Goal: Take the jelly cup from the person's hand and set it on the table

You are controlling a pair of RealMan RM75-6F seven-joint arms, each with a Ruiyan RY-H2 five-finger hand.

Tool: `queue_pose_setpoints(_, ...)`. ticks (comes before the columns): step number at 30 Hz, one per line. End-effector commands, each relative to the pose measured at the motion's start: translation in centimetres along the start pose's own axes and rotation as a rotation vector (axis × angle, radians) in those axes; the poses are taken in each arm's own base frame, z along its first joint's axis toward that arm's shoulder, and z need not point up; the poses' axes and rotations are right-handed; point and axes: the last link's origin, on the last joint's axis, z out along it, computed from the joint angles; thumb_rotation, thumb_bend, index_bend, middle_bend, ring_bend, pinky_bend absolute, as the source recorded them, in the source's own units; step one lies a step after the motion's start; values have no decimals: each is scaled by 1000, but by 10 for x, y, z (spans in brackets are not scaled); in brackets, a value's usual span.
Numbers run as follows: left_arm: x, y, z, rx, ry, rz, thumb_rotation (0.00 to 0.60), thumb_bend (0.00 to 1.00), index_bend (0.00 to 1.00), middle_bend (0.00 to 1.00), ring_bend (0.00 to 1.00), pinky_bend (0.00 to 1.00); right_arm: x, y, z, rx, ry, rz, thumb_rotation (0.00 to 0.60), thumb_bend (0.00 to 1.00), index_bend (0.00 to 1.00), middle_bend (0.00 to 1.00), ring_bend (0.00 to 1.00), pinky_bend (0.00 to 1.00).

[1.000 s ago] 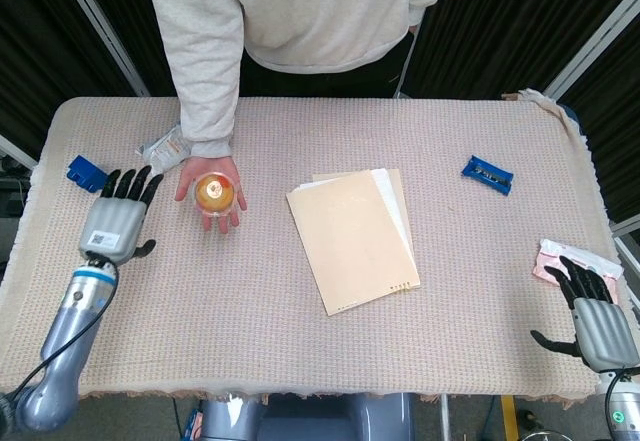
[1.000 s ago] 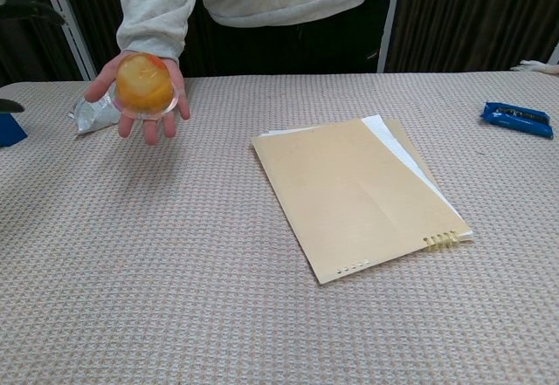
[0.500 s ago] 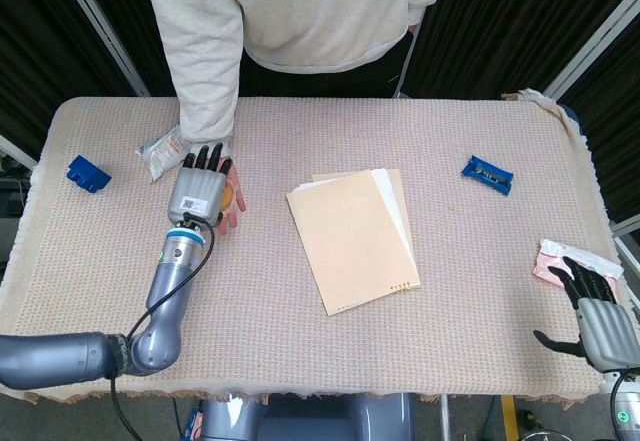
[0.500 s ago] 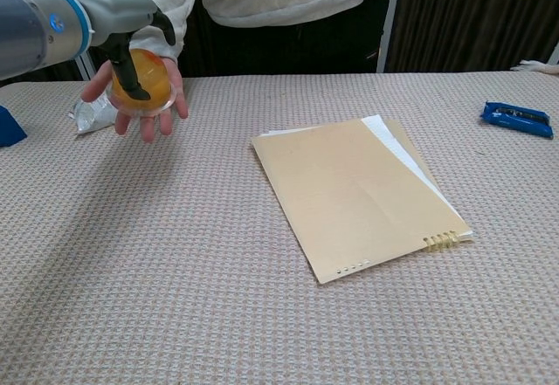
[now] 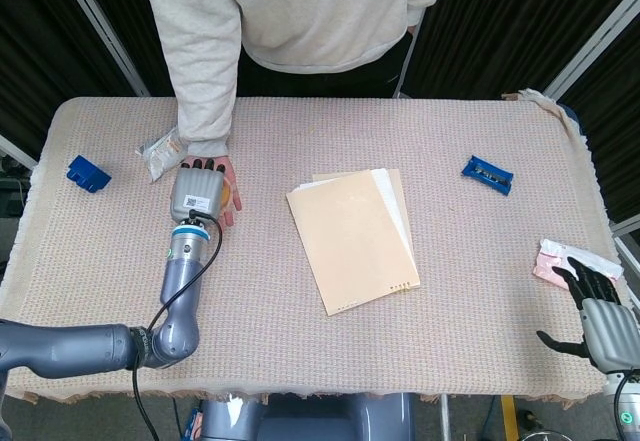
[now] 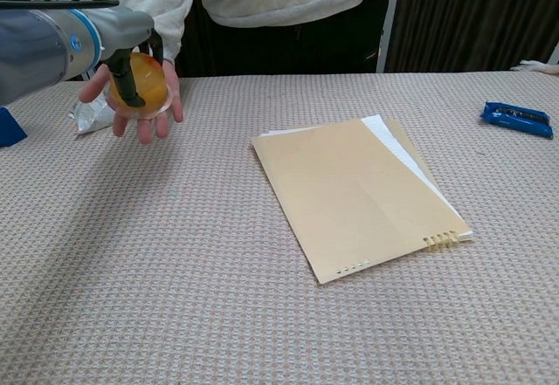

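While my left hand (image 5: 198,193) sits over the person's hand (image 6: 133,97), the jelly cup (image 6: 144,84) is in that upturned palm, held above the table (image 5: 300,361) near its far left side. From the chest view I see one dark finger (image 6: 125,78) of mine laid down the front of the cup, touching it. Head view shows only the back of my left hand, fingers pointing toward the person's sleeve, covering most of the cup. I can't tell whether the fingers actually close around it, so grip unconfirmed.

My right hand (image 5: 600,311) is at the near right corner, palm down, fingers apart, holding nothing, just beside a pink-and-white packet (image 5: 560,259).

Other stuff on the cloth: tan folder (image 5: 352,239) with white sheets under it near centre, blue wrapper (image 5: 487,173) far right, blue block (image 5: 87,173) at the far left edge, crinkled silver packet (image 5: 160,151) just beside the person's wrist.
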Motion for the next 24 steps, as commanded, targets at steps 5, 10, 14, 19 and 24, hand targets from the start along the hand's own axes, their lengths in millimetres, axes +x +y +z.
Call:
queue_pose_setpoints(5, -7, 0, -2, -19, 82, -13, 600, 568, 793, 560, 510, 580, 0, 0, 0, -1, 1, 1, 600, 72, 134, 0, 0, 0)
queue_pose_setpoints(10, 4, -2, -10, -47, 131, -55, 600, 576, 796, 564, 513, 582, 0, 0, 0, -2, 1, 5, 600, 73, 134, 0, 0, 0)
queue_pose_setpoints(14, 16, -5, -28, -96, 166, -96, 600, 576, 796, 565, 512, 581, 1, 0, -1, -2, 7, -3, 600, 73, 134, 0, 0, 0)
queue_pose_setpoints(19, 27, -20, -76, -198, 201, -133, 600, 585, 797, 566, 513, 581, 3, 2, -5, -15, 19, -1, 600, 73, 136, 0, 0, 0)
queue_pose_setpoints(24, 12, -38, -127, -306, 157, -142, 600, 587, 802, 567, 513, 580, 5, 3, -8, -26, 33, -1, 600, 73, 135, 0, 0, 0)
